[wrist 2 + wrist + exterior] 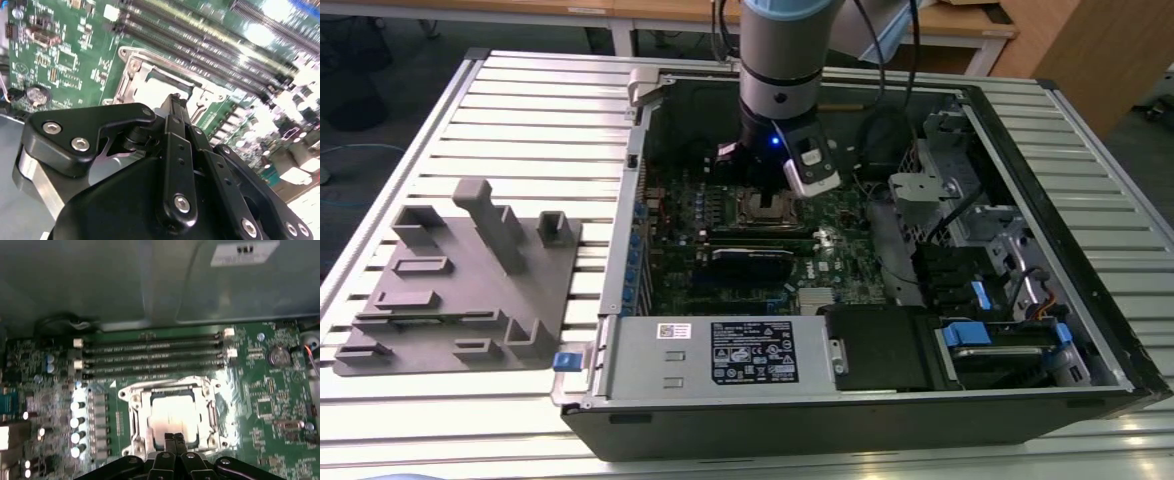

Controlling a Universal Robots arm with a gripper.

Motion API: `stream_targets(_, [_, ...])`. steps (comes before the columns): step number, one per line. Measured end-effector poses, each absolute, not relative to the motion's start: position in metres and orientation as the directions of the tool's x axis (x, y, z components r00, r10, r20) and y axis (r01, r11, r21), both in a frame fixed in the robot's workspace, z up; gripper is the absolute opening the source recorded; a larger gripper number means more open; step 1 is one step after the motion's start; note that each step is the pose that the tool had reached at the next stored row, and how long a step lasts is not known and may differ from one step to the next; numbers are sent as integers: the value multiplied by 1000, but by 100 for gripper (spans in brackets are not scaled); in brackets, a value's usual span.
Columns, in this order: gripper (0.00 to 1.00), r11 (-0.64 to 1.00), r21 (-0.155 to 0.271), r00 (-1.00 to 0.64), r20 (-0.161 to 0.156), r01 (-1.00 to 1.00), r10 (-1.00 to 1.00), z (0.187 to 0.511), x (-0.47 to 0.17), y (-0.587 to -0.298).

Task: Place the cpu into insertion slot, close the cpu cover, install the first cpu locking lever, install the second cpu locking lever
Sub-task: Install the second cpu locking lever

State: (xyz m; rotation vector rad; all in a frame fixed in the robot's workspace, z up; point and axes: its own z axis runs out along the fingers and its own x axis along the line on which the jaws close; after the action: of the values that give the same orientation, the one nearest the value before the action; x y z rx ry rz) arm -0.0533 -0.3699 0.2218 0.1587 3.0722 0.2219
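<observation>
Gripper [174, 439] pinched tight, holding nothing, right above the cpu [172, 416] lying in the insertion slot [134, 421] under the cpu cover [172, 386]. Could scratch the chip or slip sideways if pushed hard.

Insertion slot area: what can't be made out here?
- Exterior view: the insertion slot is too small to show the locking levers.
- First wrist view: the gripper hides the near edge of the cpu.
- Second wrist view: glare washes out the top of the cpu.
</observation>
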Motion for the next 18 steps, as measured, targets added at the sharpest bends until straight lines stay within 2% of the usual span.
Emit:
stream_targets(4, [11,987,127,-993,-52,98,106,221,-53,-360])
stream_targets(12, [11,990,106,-993,-54,98,105,221,-52,-359])
stream_targets(18, [11,990,104,-993,-54,98,104,221,-50,-357])
